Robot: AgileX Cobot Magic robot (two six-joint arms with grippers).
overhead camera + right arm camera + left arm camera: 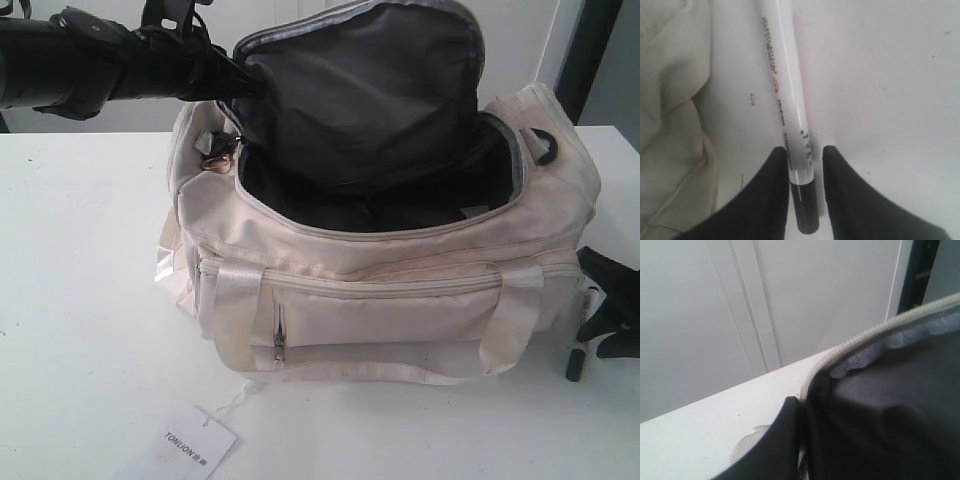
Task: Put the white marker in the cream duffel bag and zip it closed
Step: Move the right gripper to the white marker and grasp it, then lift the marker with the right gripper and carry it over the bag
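A: Start at the bag's left end. What is the left gripper [238,88] doing?

B: It reaches to the rear left corner of the cream duffel bag [400,290] and looks clamped on the edge of the raised flap [370,80]. The left wrist view shows one finger [775,440] against the zip edge. The other is hidden behind the dark lining. The bag's mouth stands wide.

A: And in front of the bag?

B: Only its paper tag [200,440], on the table [80,250] off the front left corner.

A: Where is the marker?

B: The white marker [790,90] lies flat on the table just beside the bag's right end, outside it. The right gripper [806,157] is down over it with its jaws parted, one finger on each side of the barrel near the dark end. A sliver of table shows beside the barrel, so it is not gripped.

A: How does it lie for the pick?

B: Its long axis runs straight out between the fingers, so closing would pinch across the barrel. The right arm is far nearer. I'd judge the move to be close, lift, then carry left over the bag's rim.
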